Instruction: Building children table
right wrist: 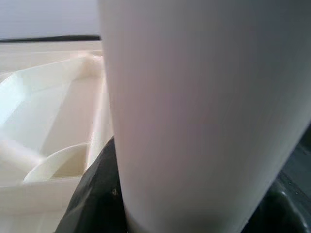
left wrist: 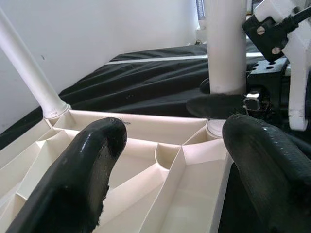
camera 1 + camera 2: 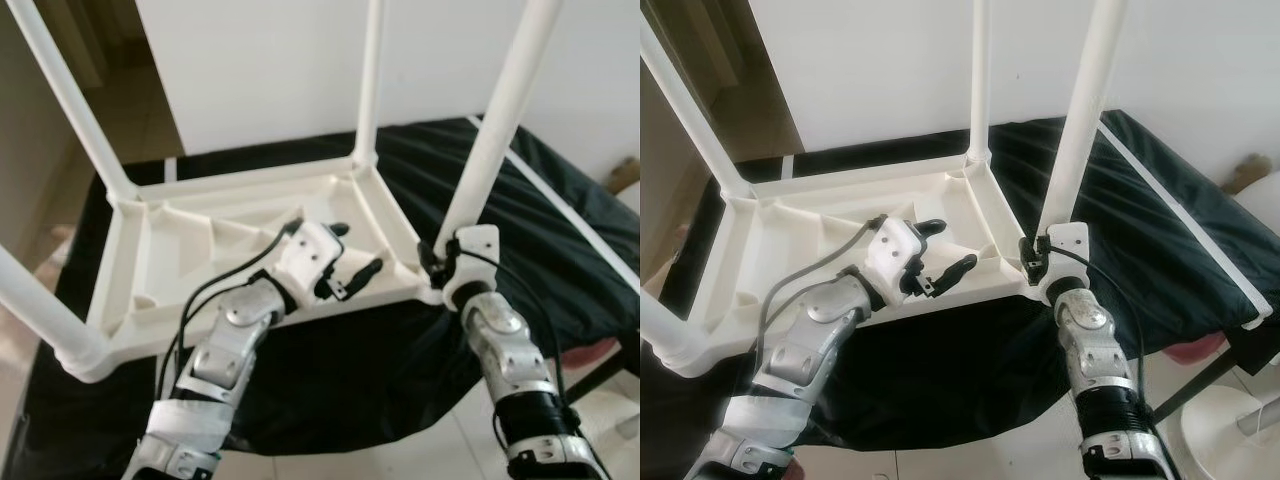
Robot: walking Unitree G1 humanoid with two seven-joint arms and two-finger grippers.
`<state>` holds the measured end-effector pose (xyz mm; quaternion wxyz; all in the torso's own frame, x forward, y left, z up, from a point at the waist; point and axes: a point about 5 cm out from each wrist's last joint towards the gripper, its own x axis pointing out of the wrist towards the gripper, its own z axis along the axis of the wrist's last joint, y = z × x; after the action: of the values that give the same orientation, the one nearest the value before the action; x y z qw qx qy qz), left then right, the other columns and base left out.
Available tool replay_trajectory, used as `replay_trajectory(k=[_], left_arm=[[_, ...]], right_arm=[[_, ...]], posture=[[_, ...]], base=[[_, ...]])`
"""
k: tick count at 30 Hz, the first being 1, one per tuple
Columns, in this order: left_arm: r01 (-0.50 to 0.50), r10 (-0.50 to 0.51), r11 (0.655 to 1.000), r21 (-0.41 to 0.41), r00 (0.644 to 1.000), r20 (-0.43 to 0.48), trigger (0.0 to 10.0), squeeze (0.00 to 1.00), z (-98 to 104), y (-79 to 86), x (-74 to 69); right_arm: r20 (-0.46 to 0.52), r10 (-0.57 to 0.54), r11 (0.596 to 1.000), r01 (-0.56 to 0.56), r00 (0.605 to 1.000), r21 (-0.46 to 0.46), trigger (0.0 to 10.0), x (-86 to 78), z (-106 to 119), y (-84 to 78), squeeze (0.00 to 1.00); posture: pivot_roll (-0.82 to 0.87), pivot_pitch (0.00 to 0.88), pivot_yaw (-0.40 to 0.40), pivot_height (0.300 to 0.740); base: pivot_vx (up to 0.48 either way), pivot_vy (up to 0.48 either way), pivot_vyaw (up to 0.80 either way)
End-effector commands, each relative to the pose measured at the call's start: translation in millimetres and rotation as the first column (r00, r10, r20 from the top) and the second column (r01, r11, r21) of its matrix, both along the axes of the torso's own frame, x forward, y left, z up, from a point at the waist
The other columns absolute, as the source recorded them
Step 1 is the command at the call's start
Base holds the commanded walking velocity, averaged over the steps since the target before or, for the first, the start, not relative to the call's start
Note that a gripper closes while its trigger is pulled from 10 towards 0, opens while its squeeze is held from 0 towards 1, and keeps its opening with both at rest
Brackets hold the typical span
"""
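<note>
Black cloth [image 3: 560, 230] under upturned table [image 3: 180, 240]

The left arm [image 3: 215, 370] reaches forward and inward, bent at the wrist. The left gripper [image 3: 352, 262] hovers with its two black fingers [image 2: 73, 179] spread apart and holding nothing. The right arm [image 3: 510, 365] stretches straight ahead. The right gripper [image 3: 433, 258] sits low with its fingers closed around a white table leg [image 3: 495, 130] near its base.
</note>
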<state>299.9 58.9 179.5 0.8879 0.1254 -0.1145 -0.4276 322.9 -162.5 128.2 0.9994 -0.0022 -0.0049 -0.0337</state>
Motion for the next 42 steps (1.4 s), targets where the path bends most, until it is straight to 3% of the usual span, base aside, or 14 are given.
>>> replay_trajectory(k=[1,7,8,16,17,19,20,31,35,36,42], left_arm=[[-0.002,0.002,1.0,0.012,1.0,-0.017,10.0,0.0,-5.2,-1.3,-0.6],[0.0,0.0,1.0,0.017,1.0,-0.015,10.0,0.0,-6.1,-0.9,-1.1],[0.0,0.0,1.0,0.016,1.0,-0.016,10.0,0.0,-6.0,-1.6,-1.3],[-0.003,0.003,1.0,0.014,1.0,-0.015,10.0,0.0,-6.2,-1.8,-2.0],[-0.006,0.006,1.0,0.015,1.0,-0.014,10.0,0.0,-6.1,-0.9,-1.7],[-0.006,0.006,1.0,0.015,1.0,-0.014,10.0,0.0,-6.1,-0.9,-1.7],[-0.007,0.008,1.0,0.016,1.0,-0.014,10.0,0.0,-6.2,-0.1,-1.6],[0.004,-0.004,1.0,0.018,1.0,-0.013,10.0,0.0,-6.8,-1.3,-3.3],[0.012,-0.011,1.0,0.024,1.0,-0.012,10.0,0.0,-6.7,-1.5,-3.7],[0.013,-0.013,1.0,0.026,1.0,-0.012,10.0,0.0,-6.1,-1.2,-3.1],[0.013,-0.012,1.0,0.028,1.0,-0.009,10.0,0.0,-4.7,-1.1,-1.4]], right_arm=[[-0.096,-0.094,0.996,0.093,0.991,-0.012,10.0,-7.7,-20.2,-3.4,0.0],[-0.142,-0.232,0.97,0.24,0.962,0.046,10.0,-12.8,-21.0,15.0,0.0],[-0.142,-0.206,0.975,0.215,0.968,0.054,10.0,-12.7,-20.0,22.7,0.0],[-0.069,-0.142,0.988,0.146,0.987,0.045,10.0,-11.8,-11.0,25.2,0.0],[-0.049,-0.131,0.99,0.133,0.99,0.042,10.0,-12.1,-8.3,26.9,0.47],[-0.049,-0.131,0.99,0.133,0.99,0.042,10.0,-12.1,-8.3,26.9,0.47],[-0.026,-0.118,0.992,0.119,0.993,0.038,10.0,-13.1,-4.7,30.2,1.0],[0.08,-0.029,0.999,0.026,0.996,0.04,10.0,-25.2,6.2,24.2,1.0],[0.101,0.069,0.997,-0.071,0.992,0.022,10.0,-29.2,3.8,4.3,1.0],[0.095,0.132,0.991,-0.135,0.987,0.026,10.0,-29.0,2.8,-4.6,0.0],[0.036,0.308,0.947,-0.303,0.951,-0.105,10.0,-22.7,-0.7,-12.6,0.0]], posture=[[-0.02,0.0,0.034,0.74],[-0.01,0.0,0.028,0.74],[-0.01,0.0,0.027,0.74],[0.0,0.0,0.019,0.74],[0.0,0.0,0.019,0.74],[0.0,0.0,0.019,0.74],[-0.01,0.0,0.019,0.74],[-0.02,0.0,0.032,0.74],[-0.02,0.0,0.036,0.74],[-0.02,0.0,0.04,0.74],[-0.03,0.0,0.047,0.74]], base=[[0.0,0.0,0.0],[0.0,0.0,0.0],[0.0,0.0,0.0],[0.0,0.0,0.0],[0.0,0.0,0.0],[0.0,0.0,0.0],[0.0,0.0,0.0],[0.0,0.0,0.0],[0.0,0.0,0.0],[0.0,0.0,0.0],[0.0,0.0,0.0]])
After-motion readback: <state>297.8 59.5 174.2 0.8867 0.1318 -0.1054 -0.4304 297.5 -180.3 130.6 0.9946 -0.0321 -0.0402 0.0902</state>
